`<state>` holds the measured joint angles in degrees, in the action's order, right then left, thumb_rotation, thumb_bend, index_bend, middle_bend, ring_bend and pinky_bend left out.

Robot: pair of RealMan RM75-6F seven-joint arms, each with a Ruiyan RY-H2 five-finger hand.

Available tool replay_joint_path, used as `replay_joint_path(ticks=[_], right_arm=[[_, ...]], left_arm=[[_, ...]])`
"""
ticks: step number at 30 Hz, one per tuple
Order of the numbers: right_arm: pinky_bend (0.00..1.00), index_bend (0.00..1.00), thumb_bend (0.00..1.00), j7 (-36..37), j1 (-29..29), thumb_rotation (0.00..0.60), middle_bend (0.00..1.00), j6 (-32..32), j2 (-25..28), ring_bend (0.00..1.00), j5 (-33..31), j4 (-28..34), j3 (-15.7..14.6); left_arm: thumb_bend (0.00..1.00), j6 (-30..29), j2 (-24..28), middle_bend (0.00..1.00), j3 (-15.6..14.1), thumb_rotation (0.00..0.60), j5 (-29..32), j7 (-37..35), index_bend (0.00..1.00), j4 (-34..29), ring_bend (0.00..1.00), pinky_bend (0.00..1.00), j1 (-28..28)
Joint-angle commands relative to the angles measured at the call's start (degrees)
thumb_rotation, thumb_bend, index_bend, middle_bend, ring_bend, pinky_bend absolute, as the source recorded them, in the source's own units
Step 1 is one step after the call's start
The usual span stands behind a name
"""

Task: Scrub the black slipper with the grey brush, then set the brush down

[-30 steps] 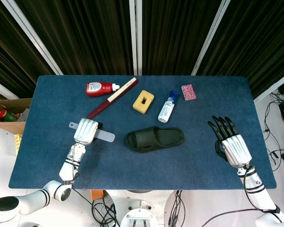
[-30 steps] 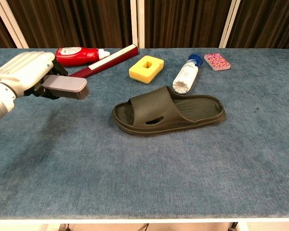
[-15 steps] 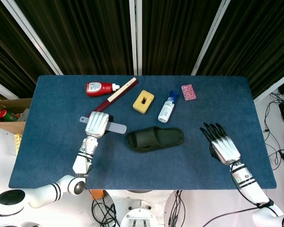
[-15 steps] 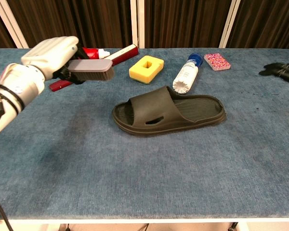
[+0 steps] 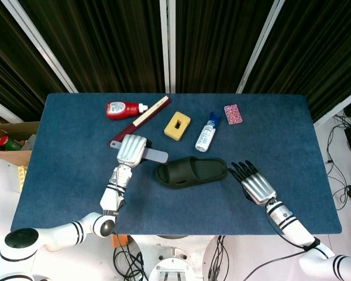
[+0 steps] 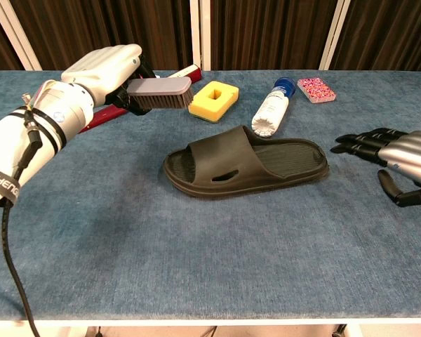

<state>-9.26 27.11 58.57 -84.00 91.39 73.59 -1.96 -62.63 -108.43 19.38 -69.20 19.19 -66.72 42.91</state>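
Dark curtains behind, blue-covered surface [image 5: 64,175] in front, and resting near its middle, toe to the left and sole down, the black slipper [image 5: 192,171]. Carrying the grey brush [image 5: 157,156] in the left robot hand [image 5: 132,150], fingers wrapped round the handle end, bristles pointing down and the head sticking out toward the slipper's toe. Travelling rightward and inward across the last second: starting well out by the left edge, now hovering just beside the toe, clear of the cloth in the chest view and not yet touching rubber. Bringing in the right robot hand [image 5: 254,184] as well, from far out on the right to a spot near the heel, fingers spread and holding nothing, back of the hand upward, apart from the slipper so far. Leaving everything else alone: red bottle [image 5: 121,109], long maroon stick [image 5: 141,120], yellow sponge [image 5: 177,126], white spray bottle [image 5: 206,134] and pink card pack [image 5: 233,113] sitting unmoved along the far side. Reading all this as the approach ending rather than scrubbing beginning, probably lining up to steady the heel with the empty hand while lowering the bristles onto the strap or toe. Needing, next, a short drop and a little more rightward reach with the brush; risking a sliding slipper if pressing down before pinning the heel. Leaving the set-down of the brush for afterwards.
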Motion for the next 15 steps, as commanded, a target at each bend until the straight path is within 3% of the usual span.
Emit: replay_joint_path(ticks=[1, 15], right_arm=[[0.0, 0.0, 0.91, -0.39, 0.72, 0.579, 0.02, -1.33, -0.99, 0.0, 0.17, -0.67, -0.58], [0.0, 0.0, 0.95, -2.05, 1.65, 0.579, 0.02, -4.67, -3.04, 0.0, -1.83, -1.75, -1.51]], left_arm=[[0.57, -0.56, -0.58, 1.0, -0.18, 0.6, -0.3, 1.56, 1.0, 0.92, 1.0, 1.0, 0.86], [0.57, 1.17, -6.54, 1.0, -0.63, 0.6, 0.46, 1.45, 1.0, 8.53, 1.0, 1.0, 4.57]])
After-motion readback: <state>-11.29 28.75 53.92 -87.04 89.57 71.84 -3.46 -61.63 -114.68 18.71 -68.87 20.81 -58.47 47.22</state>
